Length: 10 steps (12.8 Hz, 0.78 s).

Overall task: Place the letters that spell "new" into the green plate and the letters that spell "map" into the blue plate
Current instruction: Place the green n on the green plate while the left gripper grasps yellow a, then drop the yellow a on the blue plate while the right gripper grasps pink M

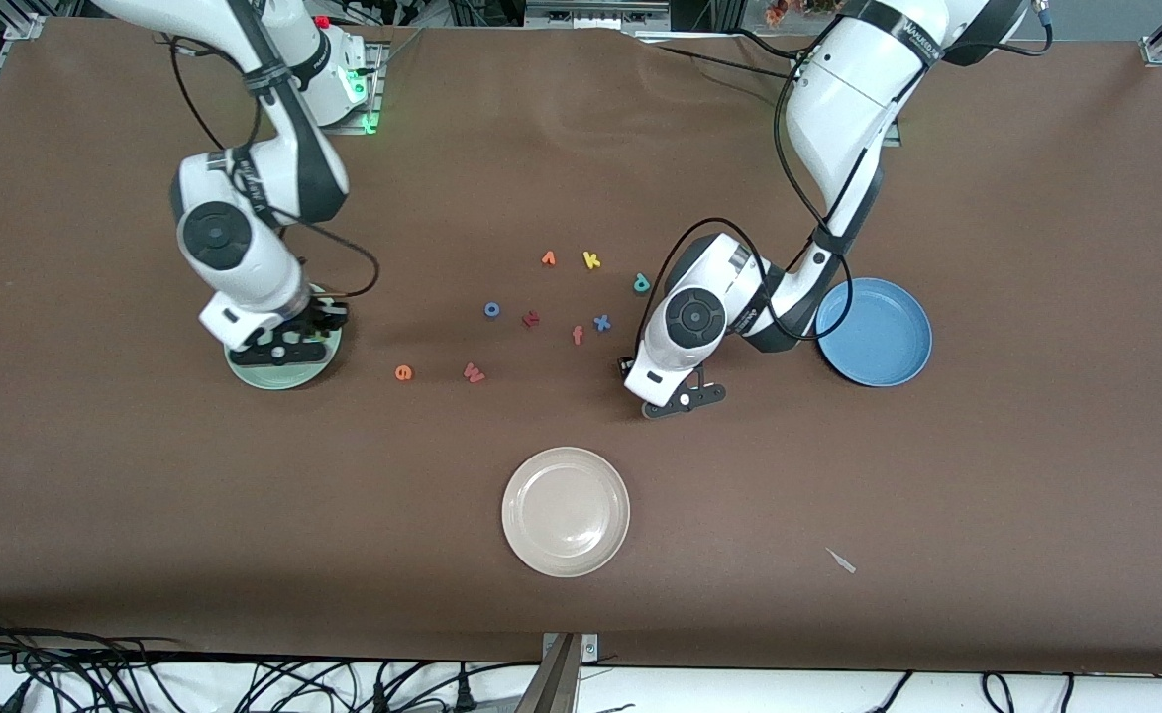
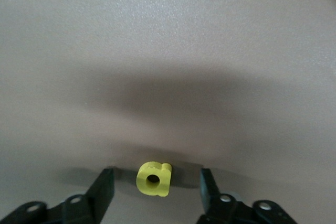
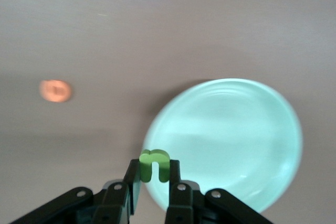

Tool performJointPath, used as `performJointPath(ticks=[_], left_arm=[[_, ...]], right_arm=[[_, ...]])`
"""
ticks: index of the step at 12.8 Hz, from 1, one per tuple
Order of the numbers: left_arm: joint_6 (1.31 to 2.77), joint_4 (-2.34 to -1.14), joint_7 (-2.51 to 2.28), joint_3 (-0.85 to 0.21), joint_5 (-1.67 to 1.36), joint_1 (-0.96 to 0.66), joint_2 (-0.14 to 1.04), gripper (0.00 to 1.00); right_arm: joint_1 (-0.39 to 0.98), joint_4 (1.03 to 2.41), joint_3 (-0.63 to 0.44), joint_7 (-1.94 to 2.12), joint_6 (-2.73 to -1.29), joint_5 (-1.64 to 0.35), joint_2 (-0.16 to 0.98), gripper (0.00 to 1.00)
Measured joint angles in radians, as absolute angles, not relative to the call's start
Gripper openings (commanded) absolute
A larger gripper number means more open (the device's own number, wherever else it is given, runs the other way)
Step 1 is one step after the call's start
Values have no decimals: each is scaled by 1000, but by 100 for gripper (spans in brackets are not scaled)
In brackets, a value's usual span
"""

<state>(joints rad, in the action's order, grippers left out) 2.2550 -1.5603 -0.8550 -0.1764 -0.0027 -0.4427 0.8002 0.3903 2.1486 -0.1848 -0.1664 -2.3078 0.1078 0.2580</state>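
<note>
Pinched tight in the right gripper (image 3: 155, 174), arch upward: the green n (image 3: 154, 165). Hung over the green plate (image 1: 278, 381), at nine o'clock on the worktop (image 1: 1036, 446) as seen from the front camera. Placed there, by the look of it, so as to drop the letter inside the rim on release. Nothing else seen in that plate.

Set low over the worktop, at about four o'clock of the loose letter cluster: the left gripper (image 1: 685, 398). Jaws parted, one finger on either side of the yellow a (image 2: 153, 179), clear of both, nothing held. Straddled this way, presumably, so as to catch the flat-lying letter by its edges on closing.

Waiting at three o'clock on the worktop, just beside the left arm: the blue plate (image 1: 888, 337), with no letter visible in it.

Not yet collected:
- The orange e (image 1: 403, 372) and pinkish-red w (image 1: 474, 373), near each other at seven o'clock of the cluster, toward the green plate.
- The teal p (image 1: 641, 284), at two o'clock of the cluster, toward the blue plate.
- No blue m to be made out anywhere.

Best left alone: the beige-white plate (image 1: 566, 510) at six o'clock, the dark red letter (image 1: 531, 318) and the yellow k (image 1: 591, 260).
</note>
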Motion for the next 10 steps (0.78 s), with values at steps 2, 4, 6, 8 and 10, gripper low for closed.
performJointPath(ticks=[2, 4, 6, 8, 10], left_arm=[[2255, -1560, -855, -176, -3, -443, 801, 49], [2255, -1558, -855, -176, -3, -443, 801, 44], [2255, -1557, -855, -176, -3, -444, 801, 37], [2255, -1556, -855, -176, -2, -446, 800, 34], [2254, -1556, -855, -175, -2, -447, 800, 30]], right_arm=[[387, 2217, -226, -125, -2391, 108, 266, 4], [387, 2317, -236, -119, -2533, 108, 284, 23], [387, 2362, -239, -119, -2588, 108, 303, 73], [387, 2362, -240, -120, -2591, 108, 305, 100], [388, 2350, -239, -120, -2592, 108, 294, 100]])
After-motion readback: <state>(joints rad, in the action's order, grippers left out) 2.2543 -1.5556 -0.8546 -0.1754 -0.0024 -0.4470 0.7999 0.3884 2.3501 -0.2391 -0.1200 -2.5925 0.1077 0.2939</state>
